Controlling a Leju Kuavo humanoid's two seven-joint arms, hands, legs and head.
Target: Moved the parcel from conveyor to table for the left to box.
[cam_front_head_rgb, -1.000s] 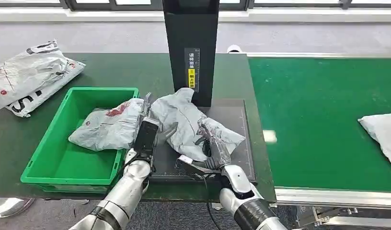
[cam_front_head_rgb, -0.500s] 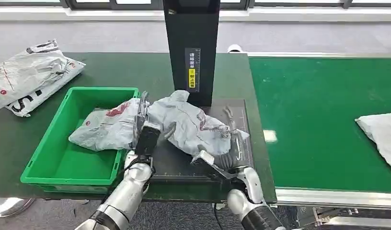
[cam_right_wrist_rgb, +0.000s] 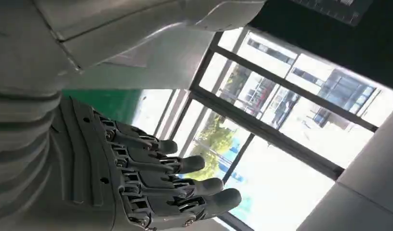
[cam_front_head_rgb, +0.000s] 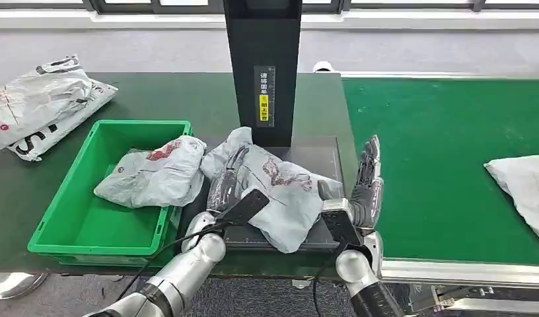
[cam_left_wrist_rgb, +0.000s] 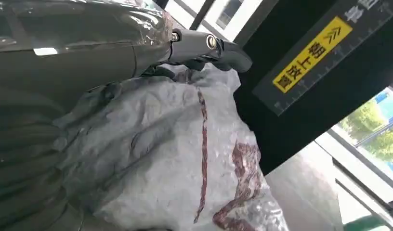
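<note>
On the dark mat (cam_front_head_rgb: pixel 320 155) at the front edge of the surface (cam_front_head_rgb: pixel 187 92), right at the foot of the black post (cam_front_head_rgb: pixel 263 66), lies the grey parcel (cam_front_head_rgb: pixel 280 195), crumpled, red print up. It sits just beside the green box (cam_front_head_rgb: pixel 62 218), close enough for the left arm to carry it across, so the conveyor-to-surface part looks done.

Left hand (cam_front_head_rgb: pixel 226 188) lies on the parcel's box-side end, fingers draped over the film. Left wrist view puts the parcel (cam_left_wrist_rgb: pixel 185 168) right against the palm with one dark finger (cam_left_wrist_rgb: pixel 209 45) arched over the top. Whether it actually grips or only rests, cannot tell. My read: it is setting up the grab for boxing.

Right hand (cam_front_head_rgb: pixel 366 185) is released, empty, fingers straight and apart, upright at the surface's right edge next to the conveyor (cam_front_head_rgb: pixel 445 165), clear of the parcel. Right wrist view agrees: fingers (cam_right_wrist_rgb: pixel 185 166) spread against the windows, nothing in them. Probably held off so it does not block the left.

Box already holds another grey parcel (cam_front_head_rgb: pixel 151 175), draped over its near-right wall, so the new one needs room. A white parcel (cam_front_head_rgb: pixel 521 181) waits on the conveyor's right edge. More bags (cam_front_head_rgb: pixel 42 102) at the surface's far left corner.

Risk: slippery film, loose grab could drag instead of lift.
</note>
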